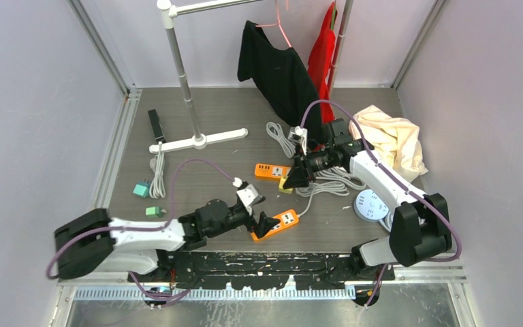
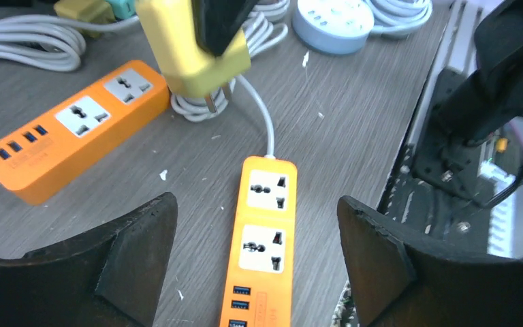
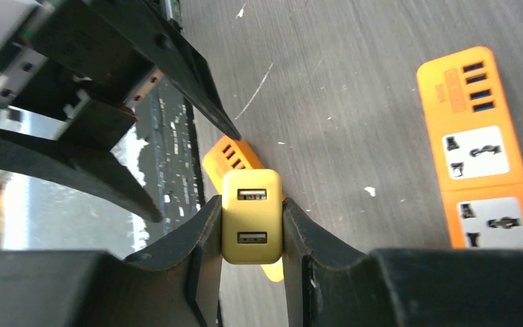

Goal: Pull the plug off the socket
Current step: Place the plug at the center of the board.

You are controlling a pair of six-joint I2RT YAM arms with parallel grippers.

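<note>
The plug (image 3: 251,216) is a yellow two-port USB charger, and my right gripper (image 3: 251,204) is shut on its sides. In the left wrist view the plug (image 2: 191,54) hangs in the air with bare prongs, apart from every socket. In the top view it (image 1: 287,182) sits mid-table at my right gripper (image 1: 291,178). The orange socket strip (image 2: 264,231) lies flat with both sockets vacant. My left gripper (image 2: 255,203) is open, its fingers (image 2: 136,252) standing either side of the strip without touching it. The same strip (image 1: 277,223) lies near the front edge.
A second orange strip (image 1: 272,171) lies behind the plug. White cable coils (image 1: 327,178) and a round white hub (image 1: 370,204) lie to the right. A clothes rack base (image 1: 197,141), black garment (image 1: 279,75), cream cloth (image 1: 391,136) and green adapters (image 1: 141,189) surround the area.
</note>
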